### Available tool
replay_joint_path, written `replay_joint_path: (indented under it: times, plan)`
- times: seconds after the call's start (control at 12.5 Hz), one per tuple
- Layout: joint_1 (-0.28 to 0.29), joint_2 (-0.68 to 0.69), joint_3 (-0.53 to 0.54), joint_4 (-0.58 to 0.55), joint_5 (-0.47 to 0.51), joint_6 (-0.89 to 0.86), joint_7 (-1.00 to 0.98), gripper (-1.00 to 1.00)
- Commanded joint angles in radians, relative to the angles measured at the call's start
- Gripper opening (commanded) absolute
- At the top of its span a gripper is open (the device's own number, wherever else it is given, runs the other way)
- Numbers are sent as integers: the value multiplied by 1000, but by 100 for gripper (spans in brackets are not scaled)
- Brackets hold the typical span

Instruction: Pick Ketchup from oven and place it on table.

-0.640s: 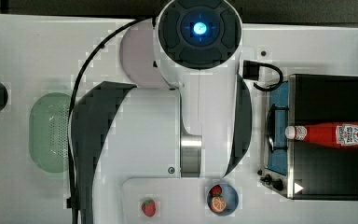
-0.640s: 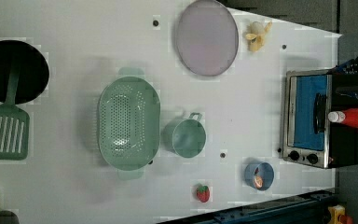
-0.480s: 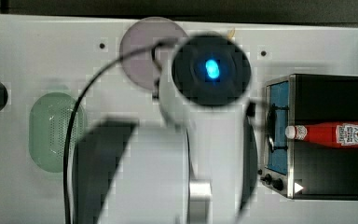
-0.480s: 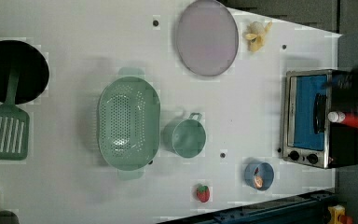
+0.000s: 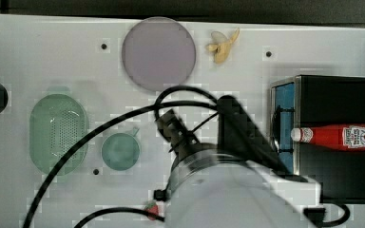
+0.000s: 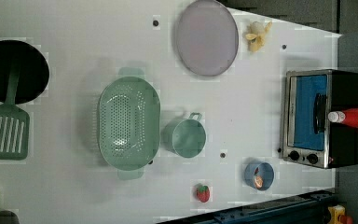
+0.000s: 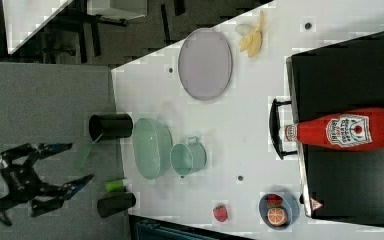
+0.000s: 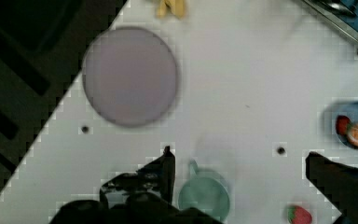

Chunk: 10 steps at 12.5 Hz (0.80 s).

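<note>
Slim red plastic ketchup bottle (image 5: 335, 137) lying atop boxy black oven (image 5: 332, 99), cap toward hand (image 8: 237, 163); hand spread, empty, well apart above white surface (image 5: 52, 57).

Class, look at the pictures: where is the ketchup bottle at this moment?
The Ketchup lies on its side on top of the black oven at the top view's right, its white cap pointing toward the oven's front, above the door handle.

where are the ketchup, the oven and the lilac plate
Ketchup (image 5: 335, 137), top view, on the red body beside the label.
Oven (image 6: 311, 112), left view, on the blue glass door.
Lilac plate (image 5: 158, 53), top view, on the middle of its flat face.
</note>
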Motion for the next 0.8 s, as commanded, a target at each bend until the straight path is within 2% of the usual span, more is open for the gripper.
replay_joint_path:
  times: [0.08,0.56,0.8]
  plan:
    - [-23,115,-103,-59,-11,-11,36,100]
    - [-65,270,-375,-58,-13,134,36,100]
    - [-69,375,-499,-57,-13,333,36,100]
